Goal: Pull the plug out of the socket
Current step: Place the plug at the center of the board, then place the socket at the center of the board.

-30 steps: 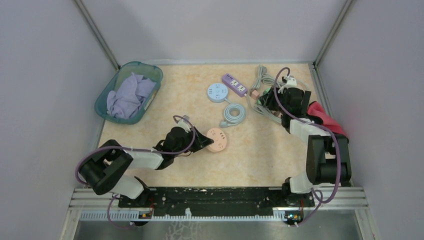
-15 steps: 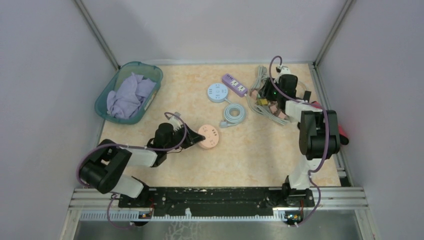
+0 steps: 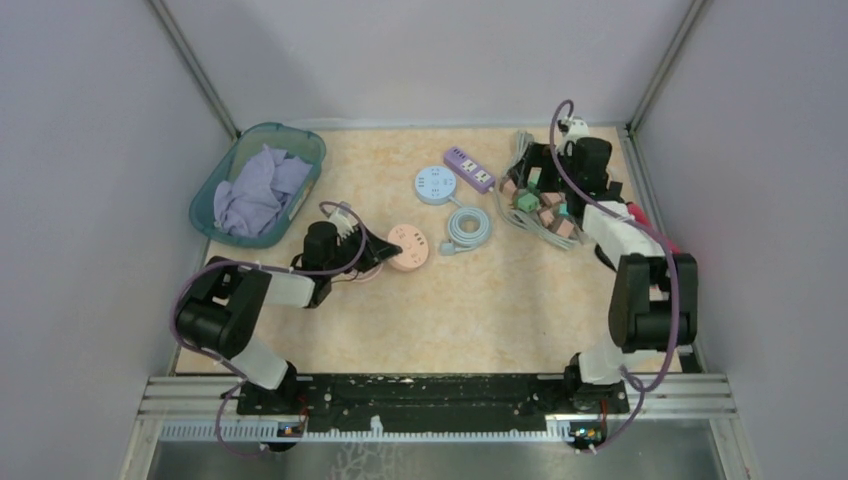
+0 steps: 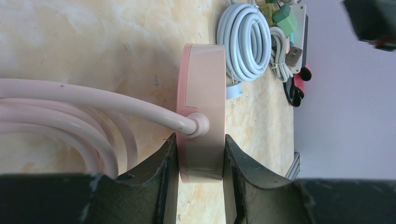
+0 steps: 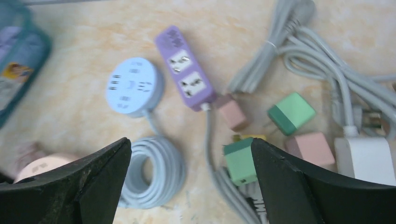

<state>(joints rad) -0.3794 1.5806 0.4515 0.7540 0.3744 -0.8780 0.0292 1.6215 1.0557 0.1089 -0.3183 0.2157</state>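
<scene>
A round pink socket [image 3: 409, 247] is held face up just above the table, and my left gripper [image 4: 201, 140] is shut on its rim, one finger on each flat face. Its pink cord [image 4: 84, 98] loops away to the left. No plug shows in its face in the top view. My right gripper [image 5: 190, 140] hangs open and empty over the back right pile [image 3: 538, 178]. A green plug [image 5: 240, 161] lies loose on the table just inside its right finger, with another green plug [image 5: 292, 113] and pink plugs [image 5: 312, 147] close by.
A purple power strip [image 5: 187, 74], a round blue socket [image 5: 134, 87] and its coiled grey cord [image 5: 149, 172] lie mid-table. Grey cables [image 5: 322, 60] and a white strip [image 5: 366, 158] fill the back right corner. A teal basket [image 3: 212, 205] of cloth sits at the left.
My right gripper has opened wide and shifted toward the back corner over the plug pile. My left gripper has carried the pink socket left and farther back.
</scene>
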